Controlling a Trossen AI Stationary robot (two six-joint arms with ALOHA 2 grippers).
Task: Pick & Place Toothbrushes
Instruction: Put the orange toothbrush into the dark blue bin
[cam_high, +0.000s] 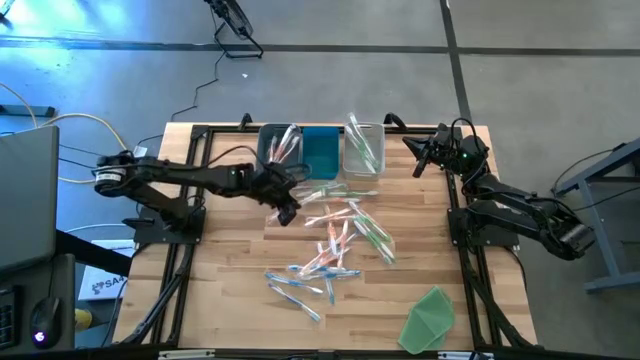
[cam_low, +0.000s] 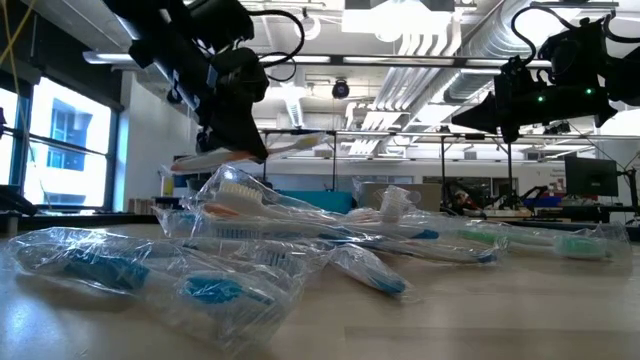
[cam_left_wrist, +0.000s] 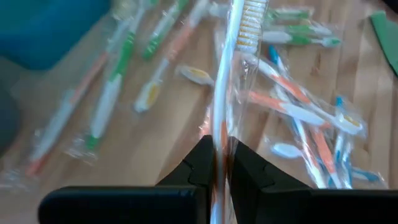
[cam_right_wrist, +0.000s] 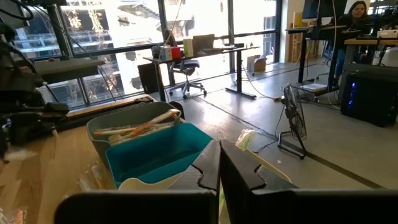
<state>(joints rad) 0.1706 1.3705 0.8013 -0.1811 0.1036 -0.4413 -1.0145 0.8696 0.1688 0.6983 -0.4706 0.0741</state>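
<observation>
One wrapped toothbrush (cam_left_wrist: 239, 37) is clamped near its middle in the left tool (cam_left_wrist: 219, 163), lifted clear of the tabletop (cam_high: 230, 280) so it can travel to the bins (cam_high: 322, 150). The remaining toothbrushes (cam_high: 335, 250) lie scattered mid-tabletop. The right tool (cam_right_wrist: 219, 163) waits fully closed, empty, beside the bins.

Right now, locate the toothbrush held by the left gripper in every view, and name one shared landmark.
High view: at the left gripper, just left of the toothbrush pile; too small to pick out.
Low view: held toothbrush, upper left, lifted above the pile.
Left wrist view: centre, between the fingers.
Right wrist view: not visible.
Shared landmark: teal bin.
</observation>
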